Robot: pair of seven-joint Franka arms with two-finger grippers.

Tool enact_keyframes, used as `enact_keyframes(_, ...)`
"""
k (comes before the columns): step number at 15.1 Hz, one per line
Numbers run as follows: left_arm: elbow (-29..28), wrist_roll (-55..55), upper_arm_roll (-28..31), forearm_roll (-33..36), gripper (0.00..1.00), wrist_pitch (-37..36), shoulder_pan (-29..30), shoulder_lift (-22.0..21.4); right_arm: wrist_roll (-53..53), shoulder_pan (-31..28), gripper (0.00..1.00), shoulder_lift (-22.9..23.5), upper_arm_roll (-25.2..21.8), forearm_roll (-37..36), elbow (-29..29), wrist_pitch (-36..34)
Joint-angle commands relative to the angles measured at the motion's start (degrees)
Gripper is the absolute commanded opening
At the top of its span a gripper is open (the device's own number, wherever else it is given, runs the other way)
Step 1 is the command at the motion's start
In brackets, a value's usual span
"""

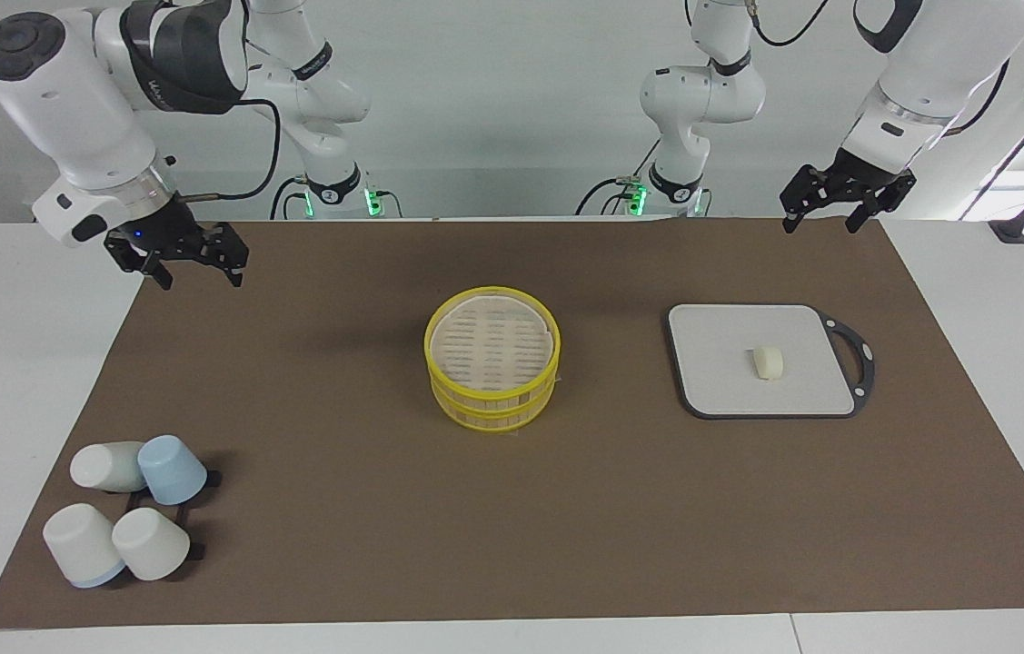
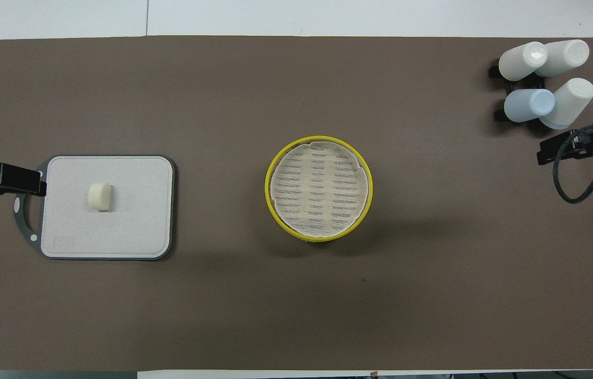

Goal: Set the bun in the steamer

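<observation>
The bun [image 1: 768,362], a small cream-white lump, lies on the grey board [image 1: 717,359] toward the left arm's end of the table; it also shows in the overhead view [image 2: 100,197]. The steamer [image 1: 492,400], round with yellow rims and a slatted pale top, stands at the table's middle [image 2: 268,184]. My left gripper [image 1: 822,222] hangs open and empty in the air over the mat's edge at the left arm's end, by the board's handle. My right gripper [image 1: 201,277] hangs open and empty over the mat's edge at the right arm's end.
Several upturned cups [image 1: 125,513], white and one pale blue, lie clustered at the right arm's end, farther from the robots [image 2: 546,79]. The board has a black handle [image 1: 857,359]. A brown mat [image 1: 339,509] covers the table.
</observation>
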Motion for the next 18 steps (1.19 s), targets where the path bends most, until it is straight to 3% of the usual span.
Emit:
enact_keyframes(1, -11.9, 3.9, 0.3, -0.1, 1.00, 10.0, 1.8, -4.3, -1.1, -0.6, 1.00, -1.8, 0.4, 1.2, -2.4, 0.6)
enact_keyframes(4, -25.1, 7.8, 0.3, -0.1, 1.00, 23.9, 2.8, -4.3, 7.5, 6.0, 1.00, -0.5, 0.9, 1.2, -2.4, 6.7)
enact_keyframes(8, -36.7, 9.2, 0.2, -0.1, 1.00, 42.7, 2.8, 1.1, 29.7, 20.0, 0.99, 6.3, 0.9, 1.3, 0.9, 12.4)
enact_keyframes(12, -37.8, 9.0, 0.1, -0.1, 1.00, 51.0, 2.4, 6.8, 47.6, 34.0, 0.99, 16.2, 0.6, 0.2, 9.3, 14.1)
enact_keyframes(18, -37.4, 10.1, 0.1, -0.1, 1.00, 53.7, 2.8, 9.0, 52.3, 42.5, 0.99, 24.9, 0.4, -3.0, 13.3, 16.5)
